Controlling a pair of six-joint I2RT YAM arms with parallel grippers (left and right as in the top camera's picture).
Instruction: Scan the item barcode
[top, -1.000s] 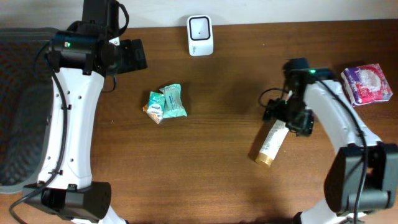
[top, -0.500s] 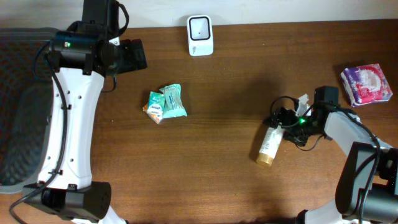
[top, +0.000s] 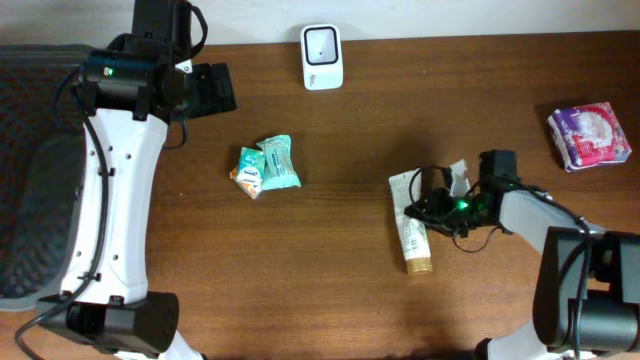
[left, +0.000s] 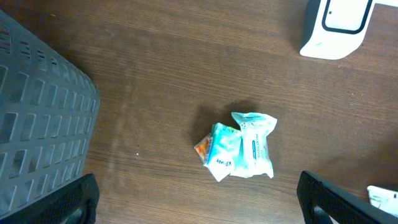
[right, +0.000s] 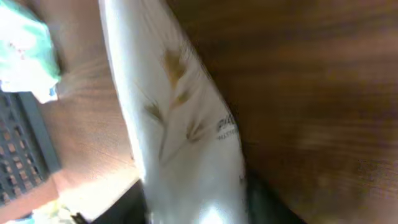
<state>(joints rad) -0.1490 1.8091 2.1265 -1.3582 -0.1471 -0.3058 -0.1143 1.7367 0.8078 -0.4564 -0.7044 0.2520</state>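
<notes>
The item is a white tube (top: 412, 245) with a gold cap, lying on the wooden table at centre right, its flat end pointing away. My right gripper (top: 426, 212) reaches in low from the right and is closing on the tube's upper half. In the right wrist view the blurred white tube (right: 180, 112) fills the gap between the dark fingers of the right gripper (right: 196, 205). The white barcode scanner (top: 322, 56) stands at the back centre, also seen as the scanner (left: 336, 25). My left gripper (top: 215, 88) hovers open at the back left; the left gripper (left: 199, 211) holds nothing.
Two green and white packets (top: 268, 165) lie left of centre, showing as packets (left: 239, 152) under the left wrist. A pink and purple packet (top: 588, 135) sits at the right edge. A dark grey basket (top: 30, 170) lines the left side.
The right arm has dropped low and its jaws are closing on the tube. The tube has swung from tilted to nearly straight, its flat end shifting left. The left arm has not moved.
</notes>
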